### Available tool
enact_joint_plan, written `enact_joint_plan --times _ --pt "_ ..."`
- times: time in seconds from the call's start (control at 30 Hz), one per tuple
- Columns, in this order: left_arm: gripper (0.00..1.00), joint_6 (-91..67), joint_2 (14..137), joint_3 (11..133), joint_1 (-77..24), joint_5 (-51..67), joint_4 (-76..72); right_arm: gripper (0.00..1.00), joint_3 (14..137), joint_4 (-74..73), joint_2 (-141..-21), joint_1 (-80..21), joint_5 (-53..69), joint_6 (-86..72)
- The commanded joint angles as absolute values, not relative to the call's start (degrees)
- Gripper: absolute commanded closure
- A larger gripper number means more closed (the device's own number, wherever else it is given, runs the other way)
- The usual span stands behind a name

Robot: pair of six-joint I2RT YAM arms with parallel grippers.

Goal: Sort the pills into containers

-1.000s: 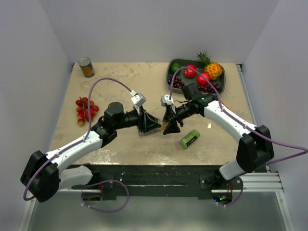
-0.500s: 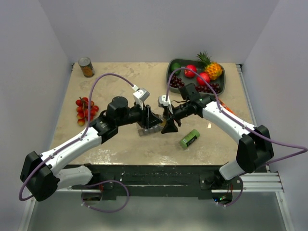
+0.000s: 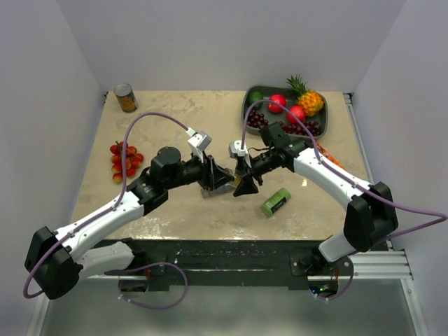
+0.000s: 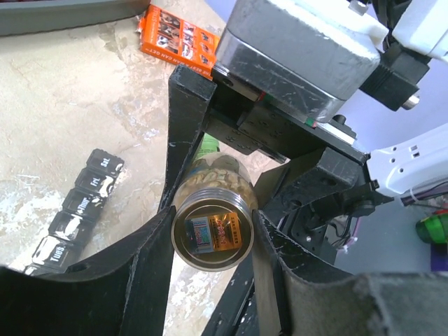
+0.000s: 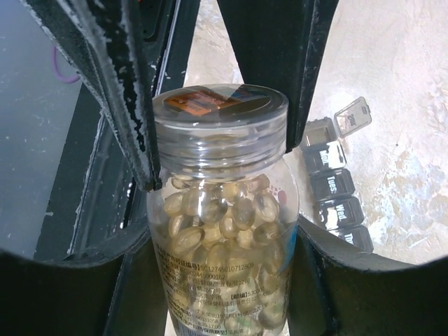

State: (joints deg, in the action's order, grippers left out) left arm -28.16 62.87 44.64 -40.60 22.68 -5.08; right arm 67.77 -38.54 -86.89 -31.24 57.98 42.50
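Moved: both arms have barely shifted since a second ago; we still find the grippers meeting over mid-table.
Right gripper (image 5: 221, 241): jaws closed on the body of the clear bottle (image 5: 221, 294), held off the table (image 4: 56, 91).
Left gripper (image 4: 212, 234): jaws part-open, clamped on the cap (image 5: 220, 112).
Pills (image 5: 224, 210): yellowish, all inside the bottle.
Containers (image 4: 75, 210): grey strip on the table just beside the grippers; one end lid stands open.
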Motion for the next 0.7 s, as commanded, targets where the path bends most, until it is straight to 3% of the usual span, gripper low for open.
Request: enact_joint_plan --times 0.0,0.07,0.1,0.2,0.37,0.5,0.67 --pt "0.62 -29.8 59.4 41.1 -40.2 20.1 -10.3 1.0 68.5 -40.8 -85.4 -31.5 61.3 43.9" --pt "0.49 -30.1 58.5 40.6 -40.0 19.8 -10.8 1.0 68.2 -40.7 -85.3 -31.4 60.9 44.0" --pt "0.37 -30.2 57.3 40.2 -40.0 19.5 -10.8 1.0 68.1 -40.9 -85.2 -31.5 60.6 44.1" --pt "0.23 -29.5 54.5 39.4 -39.6 18.0 -10.4 1.0 67.9 -41.4 -84.7 -31.5 59.3 45.3" --pt "0.15 -25.1 46.5 37.4 -39.3 12.7 -7.6 1.0 67.1 -42.6 -83.2 -31.4 56.9 48.2" --pt "0.0 -21.4 40.8 35.9 -39.0 9.5 -5.2 1.0 65.9 -42.7 -82.0 -31.5 55.0 49.4" --pt "0.0 -12.4 39.4 36.0 -39.0 14.8 -0.8 1.0 65.0 -43.1 -81.1 -31.5 53.3 50.8"
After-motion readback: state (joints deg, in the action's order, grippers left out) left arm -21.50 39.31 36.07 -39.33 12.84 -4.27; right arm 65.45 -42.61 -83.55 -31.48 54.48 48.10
